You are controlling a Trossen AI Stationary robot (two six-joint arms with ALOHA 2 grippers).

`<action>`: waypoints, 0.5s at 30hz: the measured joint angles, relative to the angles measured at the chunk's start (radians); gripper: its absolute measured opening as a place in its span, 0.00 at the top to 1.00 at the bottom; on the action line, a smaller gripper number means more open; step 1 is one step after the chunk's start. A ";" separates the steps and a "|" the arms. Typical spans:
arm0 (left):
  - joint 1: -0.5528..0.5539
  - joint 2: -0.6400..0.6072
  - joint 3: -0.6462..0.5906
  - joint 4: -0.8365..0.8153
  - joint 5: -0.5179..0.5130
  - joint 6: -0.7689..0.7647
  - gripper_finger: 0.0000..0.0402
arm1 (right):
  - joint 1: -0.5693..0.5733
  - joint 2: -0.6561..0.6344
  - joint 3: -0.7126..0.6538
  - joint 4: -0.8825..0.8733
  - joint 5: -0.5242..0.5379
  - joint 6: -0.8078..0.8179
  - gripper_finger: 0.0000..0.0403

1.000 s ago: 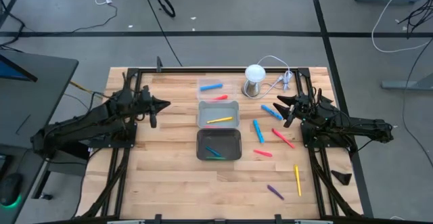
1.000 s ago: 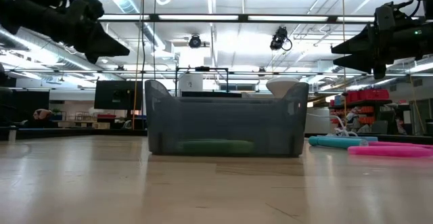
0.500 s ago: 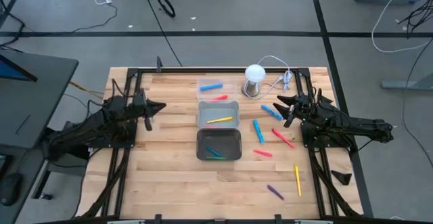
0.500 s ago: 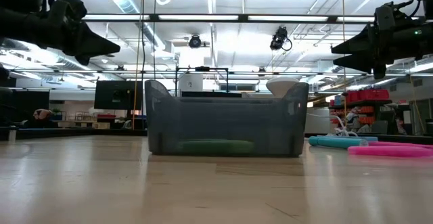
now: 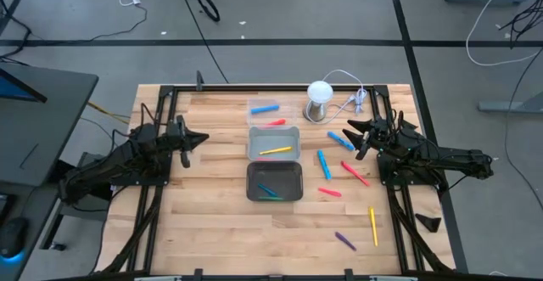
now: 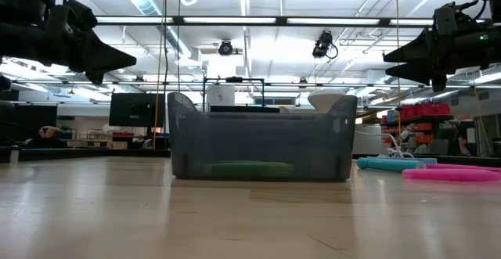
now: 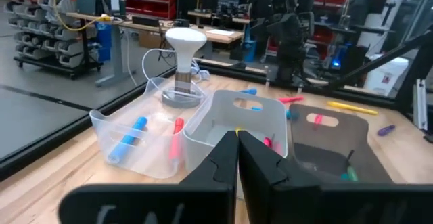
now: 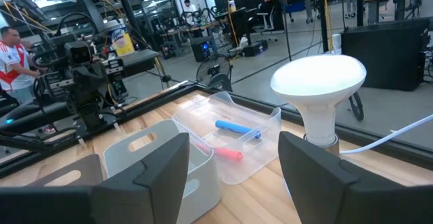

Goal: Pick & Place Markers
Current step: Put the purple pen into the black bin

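Wooden desk [image 5: 212, 230]: your left end effector [image 5: 202, 137], clenched and empty, has drawn back from trays [image 5: 274, 143]. Right end effector [image 5: 346, 135] unmoved, spread wide above loose markers [image 5: 325, 164]. Next pick falls to right.

A grey tray [image 6: 262, 145] stands on the wooden counter [image 6: 235, 220] straight ahead, a green marker [image 6: 249, 169] lying dimly visible inside it; off to the tray's right a blue marker [image 6: 385, 163] and a pink marker [image 6: 450, 174] lie flat on the counter; the left gripper [image 6: 129, 57] hangs high on one side, pointing inward; the right gripper [image 6: 389, 63] hangs high opposite, its fingers [image 6: 403, 53] parted.
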 joint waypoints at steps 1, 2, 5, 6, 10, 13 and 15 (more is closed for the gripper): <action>0.000 0.000 0.000 0.000 -0.001 0.013 0.97 | 0.000 0.000 0.000 0.000 0.000 0.000 0.43; 0.000 0.000 0.000 0.000 -0.006 0.033 0.97 | 0.000 0.000 0.000 0.000 0.000 0.000 0.43; 0.001 0.000 -0.001 -0.006 -0.046 0.061 0.97 | 0.000 0.000 0.000 0.000 0.000 0.000 0.43; 0.001 0.000 -0.001 -0.008 -0.058 0.063 0.97 | 0.000 0.000 0.000 0.000 0.000 0.000 0.43; 0.001 0.000 -0.002 -0.009 -0.115 0.084 0.97 | 0.000 0.000 0.000 0.000 0.000 0.000 0.43; 0.001 0.000 -0.021 0.035 -0.143 0.130 0.97 | 0.000 0.000 0.000 0.000 0.000 0.000 0.43; 0.001 0.000 -0.055 0.125 -0.155 0.124 0.97 | 0.000 0.000 0.000 0.000 0.000 0.000 0.43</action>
